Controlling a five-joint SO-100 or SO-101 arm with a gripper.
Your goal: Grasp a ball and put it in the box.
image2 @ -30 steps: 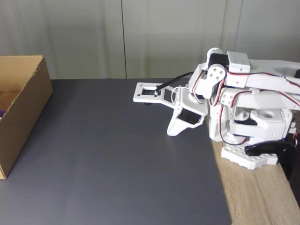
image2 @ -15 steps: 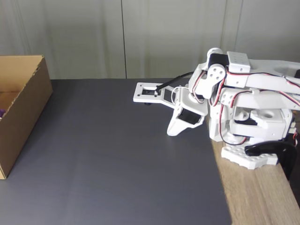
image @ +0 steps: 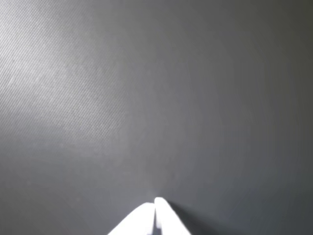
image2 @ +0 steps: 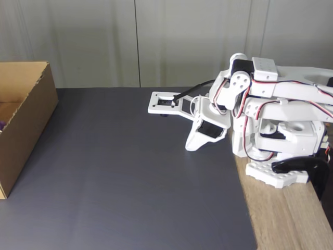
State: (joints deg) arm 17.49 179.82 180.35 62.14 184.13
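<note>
Nothing has shifted over the last second: gripper (image2: 191,145) rests folded by the arm's base, jaws clenched on nothing. Far off to its left in the fixed view, a purple sliver, probably the ball (image2: 2,125), lies inside the box (image2: 31,112). Job looks finished.

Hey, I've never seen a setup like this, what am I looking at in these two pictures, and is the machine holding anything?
The white machine is a small robot arm bolted to a wooden table edge, folded down in a resting pose. The fixed view looks at the scene from the side. A dark grey mat covers the surface, and an open cardboard box stands at the left edge, with a small purple bit showing inside, too little to identify. The other picture comes from a camera on the arm's wrist, pointing down at the mat; the white tips at the bottom are its gripper, closed together and holding nothing.
</note>
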